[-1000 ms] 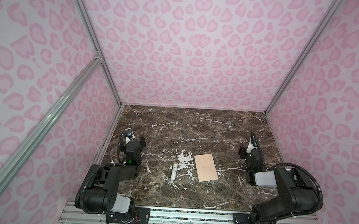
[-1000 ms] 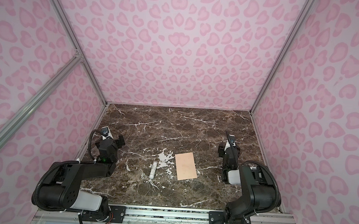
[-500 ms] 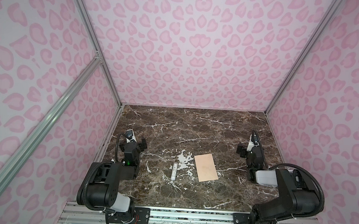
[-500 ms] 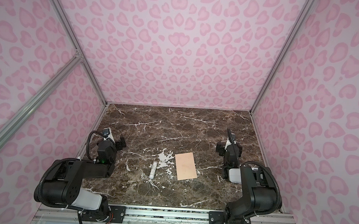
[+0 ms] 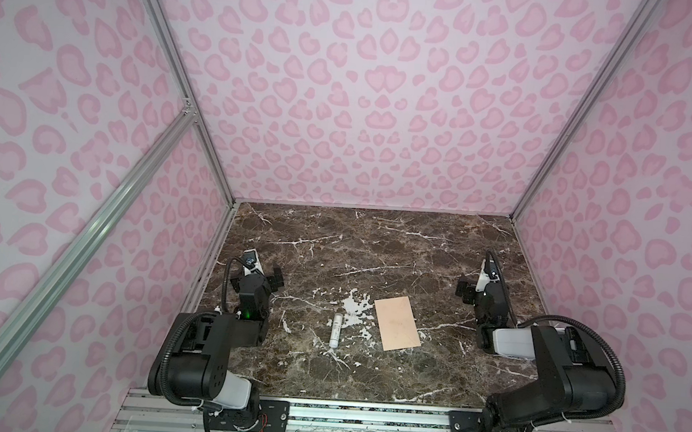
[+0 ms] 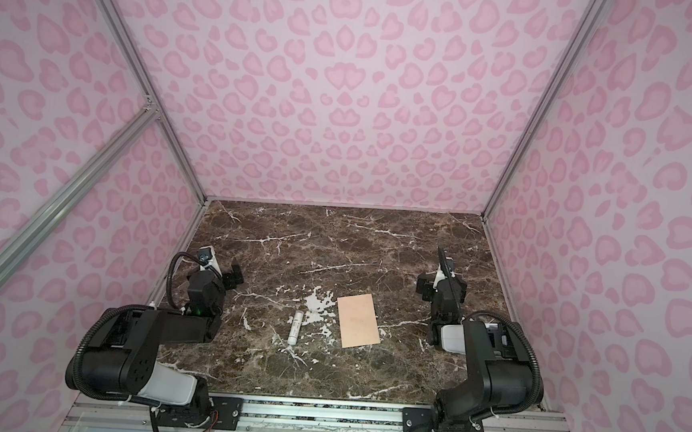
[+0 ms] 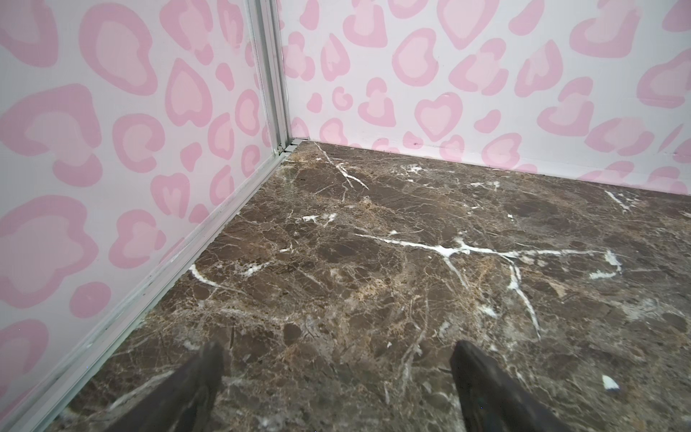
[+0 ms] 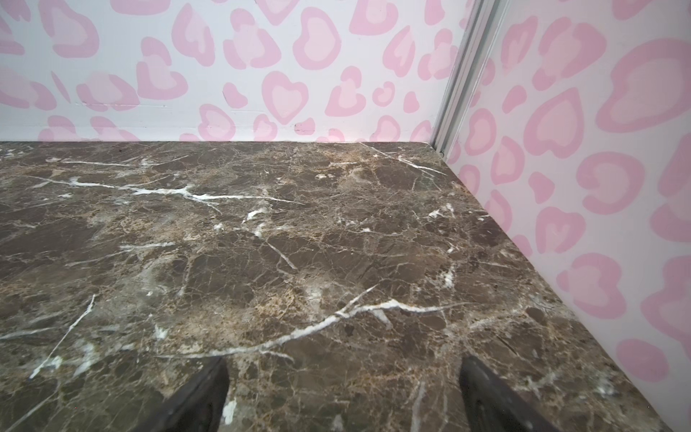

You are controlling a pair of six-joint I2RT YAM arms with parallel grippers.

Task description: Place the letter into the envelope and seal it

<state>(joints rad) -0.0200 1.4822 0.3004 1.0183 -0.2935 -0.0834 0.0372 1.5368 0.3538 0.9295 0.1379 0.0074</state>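
Top views show the envelope (image 5: 395,328) lying flat on the bench (image 5: 375,244) near a glue stick (image 5: 335,329), no letter visible, with the left tool (image 7: 336,355) and right tool (image 8: 342,370) wide open and empty; thin, light, floppy paper probably needs an edge pinch.

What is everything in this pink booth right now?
envelope: one, peach, flat on the table, near the middle.
small tube: one, white, lying left of the envelope, apart from it.
table: one, dark brown marble, white veins.
walls: three, pale with pink spots, around the table.
frame bars: several, silver, along the wall corners.
arms: two, black, at the near corners.
left gripper: one, black, open and empty, by the left wall.
right gripper: one, black, open and empty, by the right wall.
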